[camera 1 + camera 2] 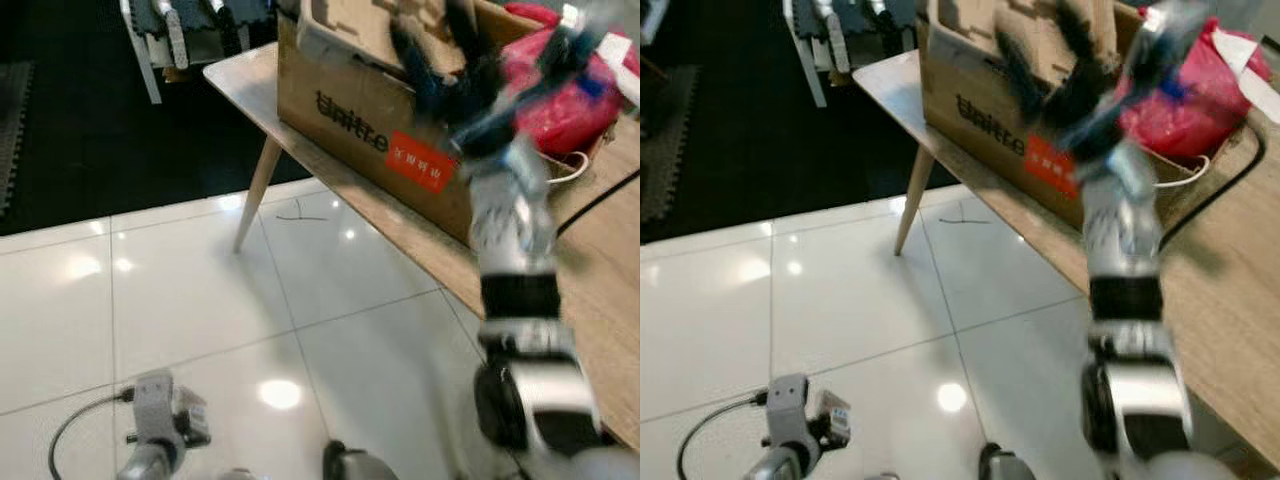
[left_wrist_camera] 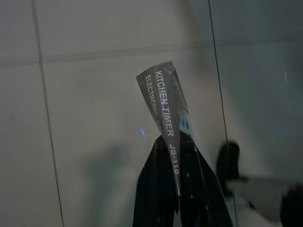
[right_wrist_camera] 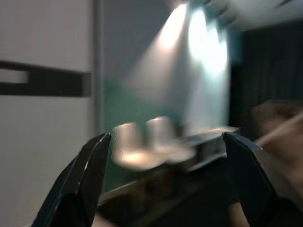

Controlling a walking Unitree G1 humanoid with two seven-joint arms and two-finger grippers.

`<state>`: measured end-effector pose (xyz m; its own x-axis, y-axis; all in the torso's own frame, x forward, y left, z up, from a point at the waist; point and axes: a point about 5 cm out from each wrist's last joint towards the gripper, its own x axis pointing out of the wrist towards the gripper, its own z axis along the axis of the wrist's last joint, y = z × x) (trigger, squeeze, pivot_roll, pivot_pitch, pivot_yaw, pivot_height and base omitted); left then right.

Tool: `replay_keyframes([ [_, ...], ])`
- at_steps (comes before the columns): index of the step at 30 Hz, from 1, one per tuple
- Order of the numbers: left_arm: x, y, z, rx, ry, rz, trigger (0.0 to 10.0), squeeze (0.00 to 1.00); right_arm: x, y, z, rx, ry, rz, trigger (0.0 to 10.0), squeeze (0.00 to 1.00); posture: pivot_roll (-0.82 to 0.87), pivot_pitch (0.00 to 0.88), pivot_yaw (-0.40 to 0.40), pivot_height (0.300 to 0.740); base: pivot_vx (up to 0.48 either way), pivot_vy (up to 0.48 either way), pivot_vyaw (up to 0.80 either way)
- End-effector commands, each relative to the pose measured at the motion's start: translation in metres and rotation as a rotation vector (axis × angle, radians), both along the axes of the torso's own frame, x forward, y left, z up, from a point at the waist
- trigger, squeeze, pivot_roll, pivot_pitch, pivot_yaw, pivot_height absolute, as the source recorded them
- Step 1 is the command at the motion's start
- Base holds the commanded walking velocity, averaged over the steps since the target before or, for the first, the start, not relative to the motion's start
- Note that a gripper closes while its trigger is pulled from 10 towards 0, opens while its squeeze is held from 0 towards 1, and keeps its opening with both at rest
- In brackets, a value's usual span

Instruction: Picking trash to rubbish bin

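Observation:
In the left wrist view my left gripper [image 2: 175, 156] is shut on a grey folded paper wrapper [image 2: 164, 101] printed "KITCHEN TIMER", held over the white tiled floor. The left arm's wrist [image 1: 158, 410] shows low at the bottom left of the head views. My right arm [image 1: 515, 270] is raised high and blurred, its open gripper [image 1: 440, 55] up in front of the cardboard box [image 1: 350, 110] on the wooden table. In the right wrist view the two black fingers [image 3: 87, 175] stand wide apart with nothing between them.
A wooden table [image 1: 590, 280] runs along the right, carrying the Unitree cardboard box and a red bag [image 1: 565, 95]. A white stand [image 1: 165, 40] stands at the back on the dark floor. White tiles [image 1: 200, 300] spread before me.

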<state>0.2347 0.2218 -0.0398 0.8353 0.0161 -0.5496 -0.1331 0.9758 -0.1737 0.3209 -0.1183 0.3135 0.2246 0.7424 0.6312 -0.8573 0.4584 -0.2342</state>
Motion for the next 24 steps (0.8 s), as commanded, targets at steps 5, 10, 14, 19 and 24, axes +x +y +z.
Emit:
replay_keyframes([
  [5, -0.003, 0.005, -0.001, 0.001, 0.011, 0.014, 10.0, 0.00, -0.026, 0.017, -0.004, -0.078, -0.053, 0.182, 10.0, 0.00, 0.06, 0.157, -0.041, 0.740, 0.000, 0.000, 0.00],
  [10, 0.013, -0.001, 0.009, -0.012, -0.044, -0.002, 10.0, 0.00, -0.036, 0.039, -0.052, -0.289, 0.061, 0.289, 10.0, 0.00, 0.05, 0.127, -0.041, 0.740, 0.000, 0.000, 0.00],
  [14, 0.028, -0.001, 0.022, -0.026, -0.117, 0.022, 10.0, 0.00, -0.014, 0.052, -0.117, -0.449, 0.303, 0.126, 10.0, 0.00, 0.04, 0.110, -0.049, 0.740, 0.000, 0.000, 0.00],
  [19, 0.045, 0.006, 0.040, -0.030, -0.206, 0.053, 10.0, 0.00, 0.002, 0.045, -0.209, -0.588, 0.704, -0.149, 10.0, 0.00, 0.05, 0.098, -0.052, 0.740, 0.000, 0.000, 0.00],
  [24, 0.059, 0.012, 0.057, -0.021, -0.282, 0.060, 10.0, 0.00, -0.015, 0.026, -0.276, -0.774, 0.914, -0.313, 10.0, 0.00, 0.05, 0.091, -0.055, 0.740, 0.000, 0.000, 0.00],
])
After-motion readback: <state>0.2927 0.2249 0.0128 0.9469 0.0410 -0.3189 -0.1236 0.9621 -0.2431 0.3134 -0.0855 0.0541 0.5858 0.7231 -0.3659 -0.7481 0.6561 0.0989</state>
